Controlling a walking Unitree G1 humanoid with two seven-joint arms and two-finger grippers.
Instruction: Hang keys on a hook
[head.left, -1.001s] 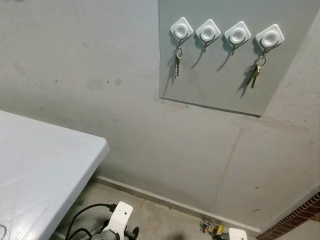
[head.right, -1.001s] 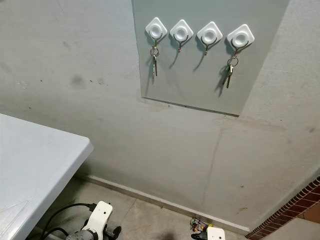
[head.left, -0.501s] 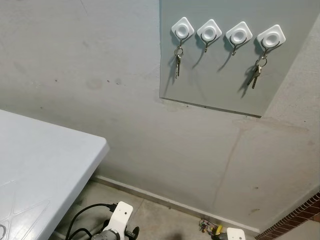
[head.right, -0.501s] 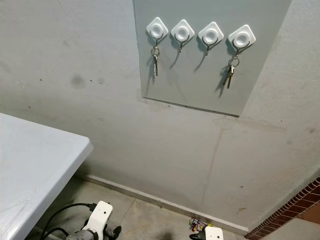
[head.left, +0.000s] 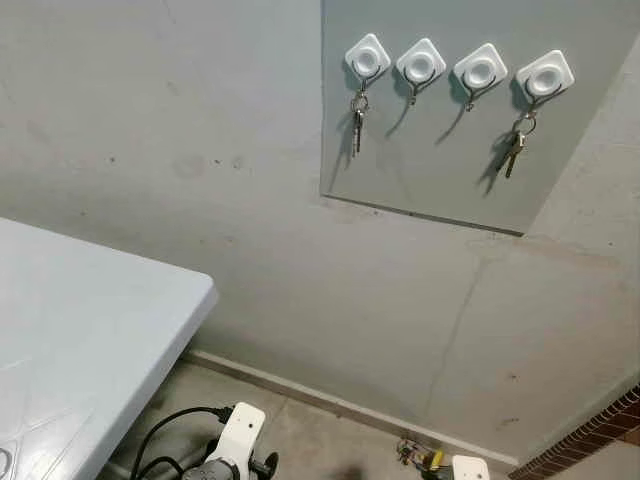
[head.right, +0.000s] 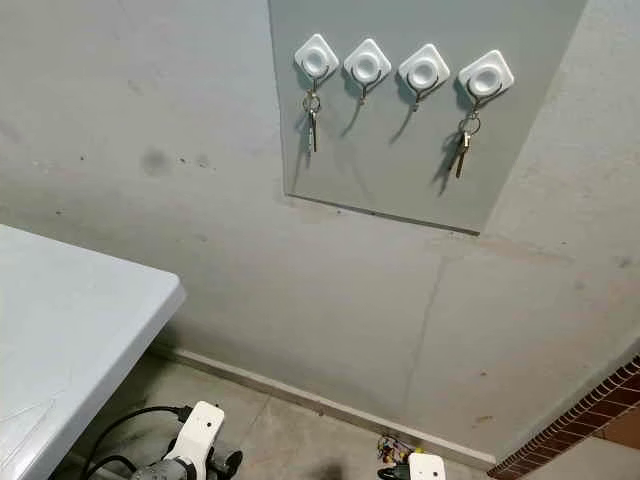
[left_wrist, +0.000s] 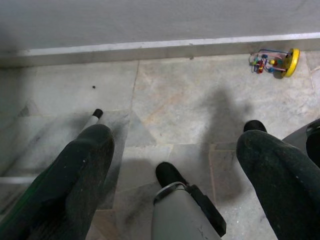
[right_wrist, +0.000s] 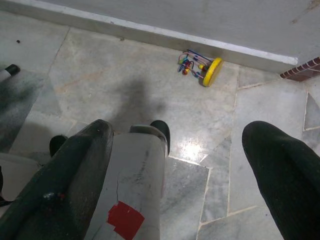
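A: Item one, the left end effector (left_wrist: 172, 150): two long black fingers spread wide, nothing between them, hanging low over the grey marble floor (left_wrist: 190, 95).

B: And the right end effector (right_wrist: 175, 150)?

A: Same entry. Fingers spread apart, empty, pointing down at the floor tiles. A small yellow-wheeled bead toy (right_wrist: 201, 67) lies ahead of it, near the white skirting.

B: Where are the keys, then?

A: High above both end effectors, on the grey wall panel (head.left: 430, 180). Four white diamond-shaped plastic hooks (head.left: 368, 58) in a row. A silver key set on a ring (head.left: 356, 120) hangs from the hook furthest to the robot's left; a second key bunch (head.left: 512, 152) hangs from the one furthest right. The two middle hooks are bare.

B: So neither end effector carries a key?

A: None that I can see. I judge the hanging may already be finished, or the keys to be hung lie elsewhere.

B: Risks from here?

A: Catalogued as judgement: any reach upward starts from far below the hooks, so a long swing could clip the edge of the white plastic counter (head.left: 100, 330) beside the left arm. Near the panel, a wide-spread finger could brush a hanging set and knock it off its shallow hook. Underfoot, the toy is a trip hazard.
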